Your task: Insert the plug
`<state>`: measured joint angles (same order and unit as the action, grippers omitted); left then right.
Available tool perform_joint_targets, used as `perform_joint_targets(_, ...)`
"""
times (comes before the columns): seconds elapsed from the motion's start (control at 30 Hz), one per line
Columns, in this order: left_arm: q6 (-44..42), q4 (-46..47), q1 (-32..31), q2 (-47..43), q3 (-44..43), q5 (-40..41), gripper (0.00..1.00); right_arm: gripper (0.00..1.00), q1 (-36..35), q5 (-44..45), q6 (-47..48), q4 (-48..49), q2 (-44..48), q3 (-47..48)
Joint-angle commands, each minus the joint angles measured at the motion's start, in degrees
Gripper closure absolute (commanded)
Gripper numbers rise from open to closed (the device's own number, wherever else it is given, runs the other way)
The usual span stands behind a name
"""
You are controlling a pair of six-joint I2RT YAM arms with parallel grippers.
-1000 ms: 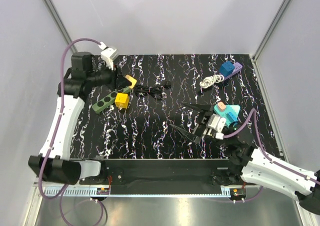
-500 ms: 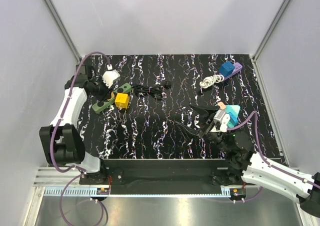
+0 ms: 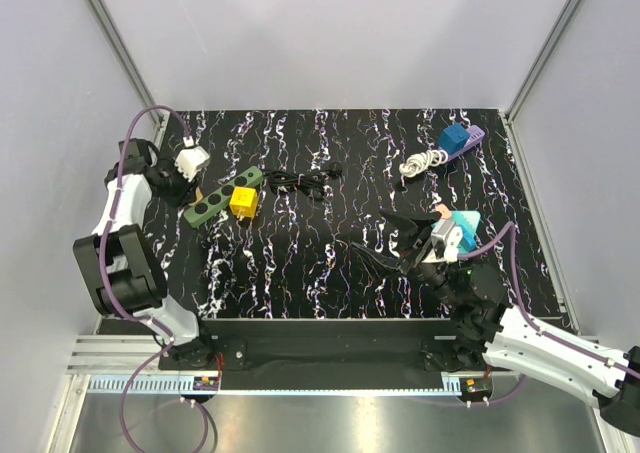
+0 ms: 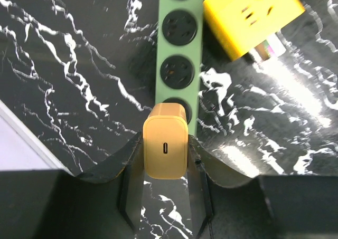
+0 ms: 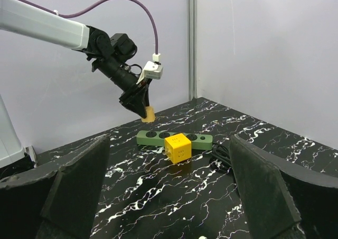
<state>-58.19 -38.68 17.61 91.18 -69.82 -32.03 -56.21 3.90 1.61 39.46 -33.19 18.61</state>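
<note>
Orange plug (image 4: 165, 150) in left hand (image 4: 166, 143), prongs hidden, over green strip (image 4: 179, 46)

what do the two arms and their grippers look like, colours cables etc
The left arm and right arm have white shells with black joints, each trailed by a purple cable to a white camera block at the wrist. The left gripper and right gripper have matte black, tapering fingers.

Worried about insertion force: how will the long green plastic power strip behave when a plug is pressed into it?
The green plastic power strip looks rigid, so it probably won't flex. Nothing visible fixes it to the glossy black marbled table, so it may slide or pivot: the left gripper holds the orange charger plug over its end socket.
</note>
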Motion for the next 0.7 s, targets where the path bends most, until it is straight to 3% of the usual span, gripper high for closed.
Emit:
perform_joint_targets(0.0,-3.33,3.17,-0.03,2.24,0.30,-4.45,1.00,0.00,-0.22,0.93,-0.99,3.16,-0.38,0.11)
perform_joint_targets(0.67,-5.44,3.17,1.29,9.02,-2.78,-0.22,1.00,0.00,-0.13,0.23,-0.82,3.60,-1.61,0.02)
